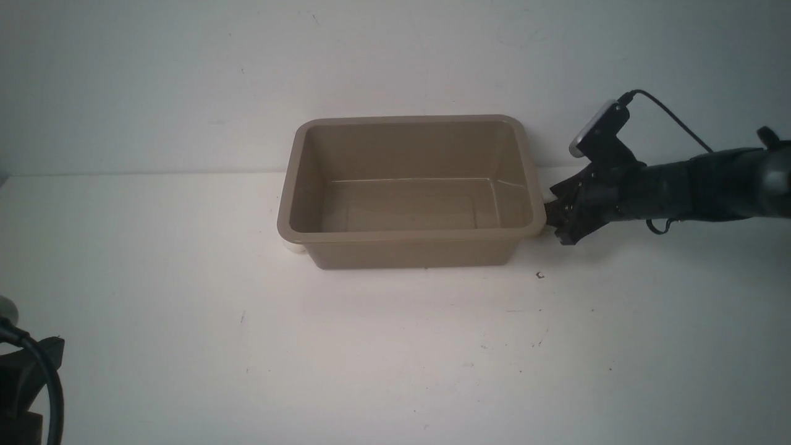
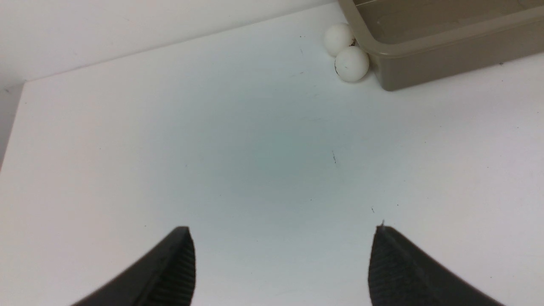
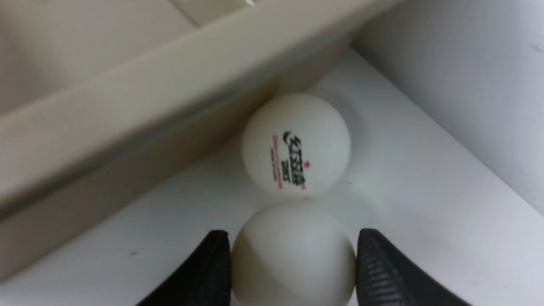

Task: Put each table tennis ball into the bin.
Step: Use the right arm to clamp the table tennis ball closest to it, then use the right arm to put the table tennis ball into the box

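We're down at the right end of the bin (image 1: 408, 253), and the right gripper (image 3: 293, 233) is closed on a plain ball (image 3: 293, 263), one jaw on each flank, square across its widest part; that's the place to take it, we'd say, because a table tennis ball is a smooth round shell, and a pinch above or below the middle would likely squirt it out; it looks to be sitting on the desk (image 1: 395, 346), though we can't tell for sure that it's touching. Just beyond it, touching it, is a printed ball (image 3: 296, 144), tucked against the bin's outer side under the flared rim; we reckon it may roll once its neighbour goes up, since these things weigh next to nothing and wander at a nudge. They're stiff but thin-skinned, so a light squeeze should do; no need to crush. The bin itself shows no balls inside from the front; all the work is ahead. On the other side, two more balls (image 2: 352, 63) sit touching each other, hard by the bin's left front corner; the left gripper (image 2: 282, 230) hangs over bare desk, well apart from them, jaws spread wide with nothing between.
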Action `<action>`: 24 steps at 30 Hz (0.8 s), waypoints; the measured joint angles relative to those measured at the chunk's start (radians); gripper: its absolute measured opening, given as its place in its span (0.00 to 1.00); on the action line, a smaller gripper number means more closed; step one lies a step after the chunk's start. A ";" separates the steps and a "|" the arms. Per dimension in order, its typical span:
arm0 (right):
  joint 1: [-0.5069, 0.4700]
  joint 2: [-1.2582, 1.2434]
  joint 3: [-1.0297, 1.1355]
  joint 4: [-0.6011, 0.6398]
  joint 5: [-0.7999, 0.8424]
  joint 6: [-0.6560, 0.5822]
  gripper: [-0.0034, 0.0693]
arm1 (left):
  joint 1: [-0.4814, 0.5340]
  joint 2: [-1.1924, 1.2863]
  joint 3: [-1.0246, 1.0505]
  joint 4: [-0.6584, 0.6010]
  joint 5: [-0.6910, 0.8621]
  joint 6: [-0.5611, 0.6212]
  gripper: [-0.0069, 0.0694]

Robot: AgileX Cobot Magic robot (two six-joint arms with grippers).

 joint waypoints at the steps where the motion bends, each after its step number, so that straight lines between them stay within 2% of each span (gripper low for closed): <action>1: 0.000 0.000 -0.001 0.000 -0.005 0.000 0.52 | 0.000 0.000 0.000 0.000 0.000 0.000 0.73; 8: -0.018 -0.026 0.000 -0.012 -0.028 0.000 0.52 | 0.000 0.000 0.000 0.012 0.000 0.000 0.73; 11: -0.037 -0.080 0.000 -0.025 0.010 0.018 0.52 | 0.000 0.000 0.000 0.015 0.000 0.000 0.73; 19: -0.028 -0.210 -0.001 -0.029 0.227 0.065 0.52 | 0.000 0.000 0.000 0.018 0.000 0.000 0.73; 24: 0.020 -0.211 0.000 -0.022 0.355 0.092 0.52 | 0.000 0.000 0.000 0.018 0.000 0.000 0.73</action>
